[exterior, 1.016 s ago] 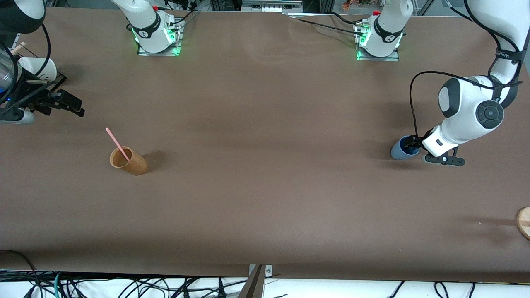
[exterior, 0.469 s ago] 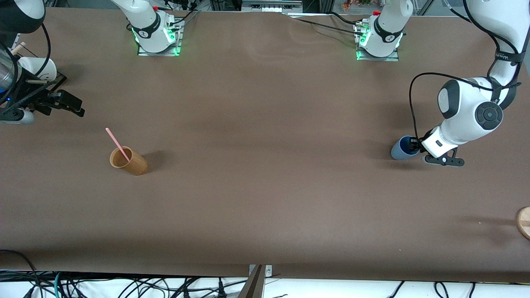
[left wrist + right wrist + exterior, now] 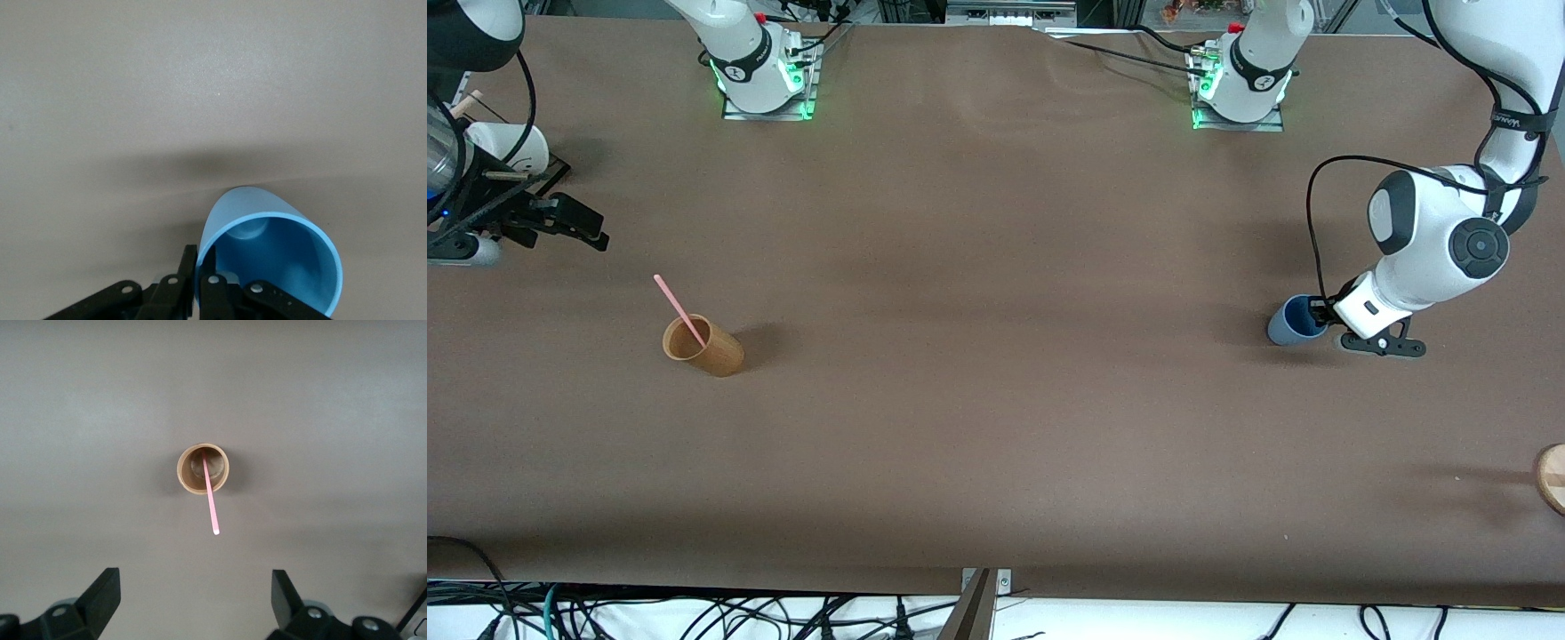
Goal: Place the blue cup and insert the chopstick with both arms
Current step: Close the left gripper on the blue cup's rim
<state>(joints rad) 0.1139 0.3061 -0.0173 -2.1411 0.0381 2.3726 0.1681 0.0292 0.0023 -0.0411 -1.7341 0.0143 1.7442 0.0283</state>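
The blue cup (image 3: 1289,324) is at the left arm's end of the table, and I cannot tell whether it touches the table. My left gripper (image 3: 1319,311) is shut on its rim, one finger inside and one outside. The left wrist view shows the cup's bright blue inside (image 3: 273,263) and the left gripper (image 3: 204,270) pinching the wall. The pale pink chopstick (image 3: 679,308) leans in the orange-brown cup (image 3: 707,348) near the right arm's end. My right gripper (image 3: 574,224) is open and empty, up in the air. The right wrist view looks down on the chopstick (image 3: 211,501), the orange-brown cup (image 3: 193,472) and the right gripper (image 3: 197,600).
A round wooden object (image 3: 1552,478) lies at the table's edge at the left arm's end, nearer to the front camera than the blue cup. A white cylinder (image 3: 511,147) sits at the right arm's end. The arm bases (image 3: 763,76) stand along the table's back edge.
The left gripper has closed on the blue cup's rim. The right arm, the orange-brown cup and the chopstick have not moved.
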